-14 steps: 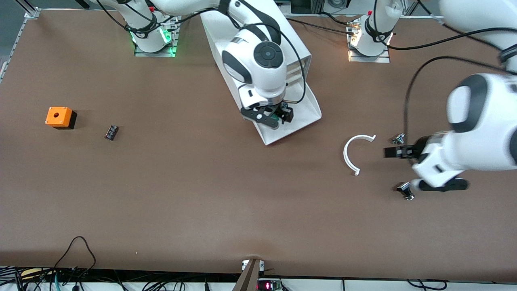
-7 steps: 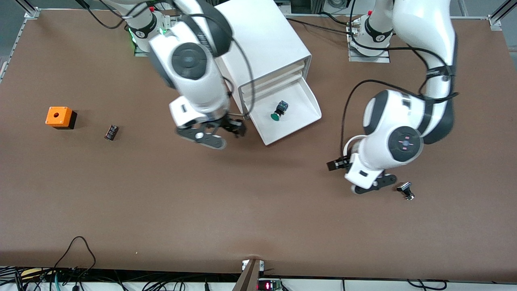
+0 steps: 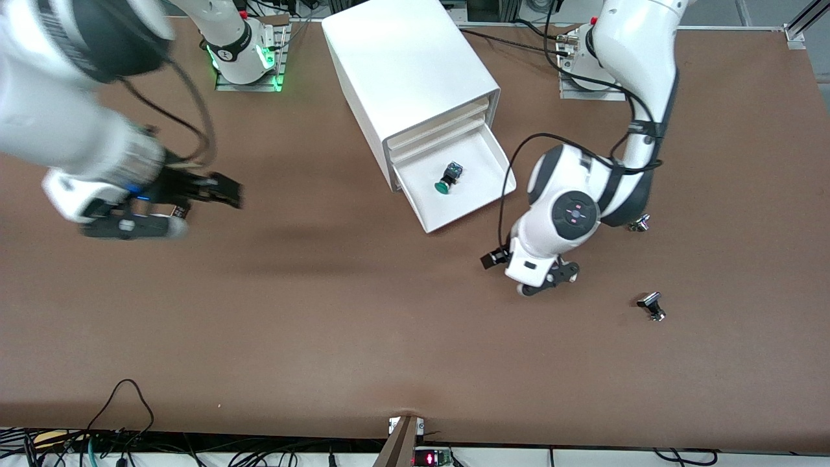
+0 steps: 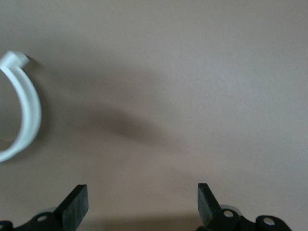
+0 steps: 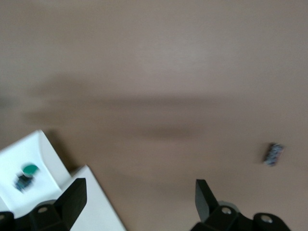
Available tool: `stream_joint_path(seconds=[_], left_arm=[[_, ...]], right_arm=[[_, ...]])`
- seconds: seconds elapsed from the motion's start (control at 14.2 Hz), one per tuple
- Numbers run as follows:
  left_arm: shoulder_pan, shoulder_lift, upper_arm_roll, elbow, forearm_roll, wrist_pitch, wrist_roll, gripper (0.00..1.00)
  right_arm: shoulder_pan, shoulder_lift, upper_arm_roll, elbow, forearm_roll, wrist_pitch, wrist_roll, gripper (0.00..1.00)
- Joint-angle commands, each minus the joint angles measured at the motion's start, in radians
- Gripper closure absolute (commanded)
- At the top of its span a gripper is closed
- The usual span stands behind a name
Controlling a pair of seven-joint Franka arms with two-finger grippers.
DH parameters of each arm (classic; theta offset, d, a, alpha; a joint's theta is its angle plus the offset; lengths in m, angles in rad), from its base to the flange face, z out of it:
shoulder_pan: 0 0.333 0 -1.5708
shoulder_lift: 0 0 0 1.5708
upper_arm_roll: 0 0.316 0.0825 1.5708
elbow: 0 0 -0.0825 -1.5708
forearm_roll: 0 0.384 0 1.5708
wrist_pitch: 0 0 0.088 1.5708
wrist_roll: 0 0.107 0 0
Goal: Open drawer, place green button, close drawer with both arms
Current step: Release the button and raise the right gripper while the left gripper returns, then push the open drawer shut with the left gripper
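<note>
Brown matte surface [image 3: 363,324], cables along its camera edge. White cabinet [image 3: 408,65]: bottom drawer [image 3: 483,188] pulled out. Button [image 3: 447,179], dark-green cap, black-and-blue body, lying in drawer. Left hand [image 3: 528,272], fingers apart, empty, over surface beside drawer. Right hand [image 3: 194,194], blurred, fingers apart, empty, well apart from cabinet. White ring [image 4: 24,115] partly cut off.

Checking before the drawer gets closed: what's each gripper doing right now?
Left gripper: open, holding nothing, over bare table.
Right gripper: open, holding nothing.
</note>
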Motion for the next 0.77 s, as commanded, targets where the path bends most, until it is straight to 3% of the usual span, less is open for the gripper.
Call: stream_joint_path(seconds=[0.0, 0.21, 0.49, 0.7], left_arm=[[-0.066, -0.032, 0.007, -0.104, 0.016, 0.094, -0.077, 0.00], [-0.110, -0.036, 0.007, -0.153, 0.018, 0.117, -0.101, 0.00], [-0.168, -0.043, 0.007, -0.247, 0.021, 0.205, -0.147, 0.00], [-0.195, -0.107, 0.006, -0.327, 0.021, 0.206, -0.147, 0.00]], right_arm=[[-0.009, -0.194, -0.109, -0.208, 0.040, 0.000, -0.267, 0.00], [-0.011, -0.288, -0.196, -0.303, 0.040, -0.004, -0.423, 0.00], [-0.011, -0.451, -0.202, -0.559, 0.014, 0.120, -0.428, 0.00], [-0.006, -0.450, -0.197, -0.564, -0.048, 0.132, -0.428, 0.00]])
